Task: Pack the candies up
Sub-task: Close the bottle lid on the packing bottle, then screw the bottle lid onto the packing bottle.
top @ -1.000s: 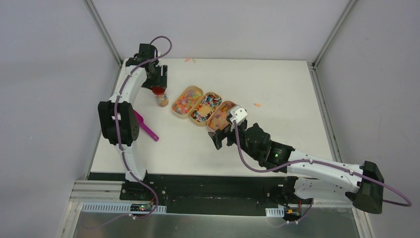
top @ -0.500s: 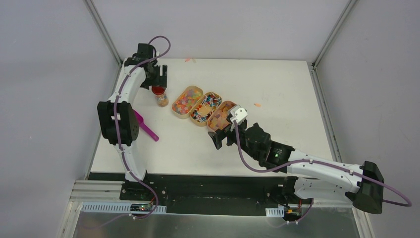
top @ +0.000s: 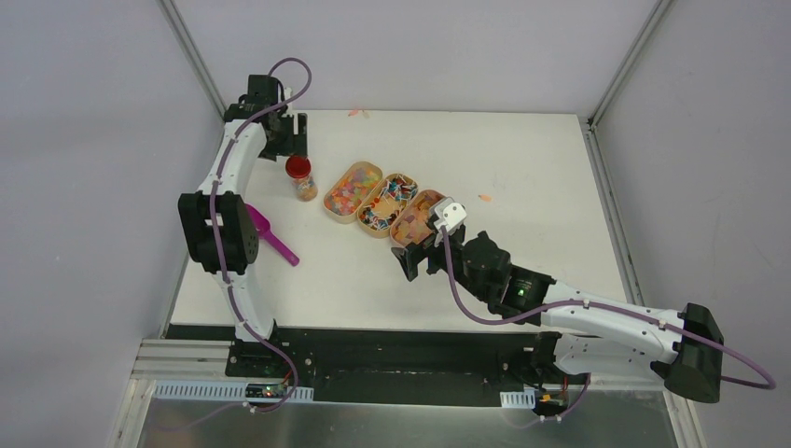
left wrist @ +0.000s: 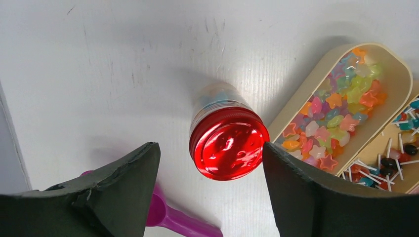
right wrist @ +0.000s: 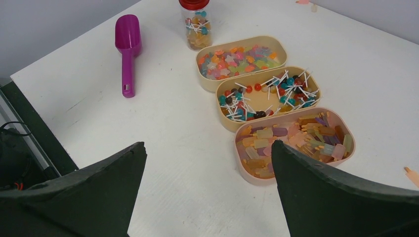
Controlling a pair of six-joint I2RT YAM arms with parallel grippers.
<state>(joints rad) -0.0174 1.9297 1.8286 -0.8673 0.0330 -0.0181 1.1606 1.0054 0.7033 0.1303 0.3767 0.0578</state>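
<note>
A small clear jar with a shiny red lid (left wrist: 229,143) stands upright at the far left (top: 301,179), holding mixed candies (right wrist: 197,27). My left gripper (left wrist: 211,148) hovers above it, open, with its fingers on either side of the lid and nothing held (top: 284,140). Three oval trays sit in a row. They hold star-shaped candies (right wrist: 237,54), lollipops (right wrist: 269,94) and popsicle-shaped gummies (right wrist: 296,136). My right gripper (right wrist: 208,145) stands open and empty over bare table, just in front of the gummy tray (top: 420,257).
A magenta scoop (top: 270,235) lies near the left table edge (right wrist: 127,47), below the jar. Stray candy bits lie at the back edge (top: 354,113) and right of the trays (top: 485,198). The tray rims (right wrist: 237,148) touch one another.
My left gripper has opened wider and drawn up and back from the jar, which stays standing on the table. The right arm has not moved.
</note>
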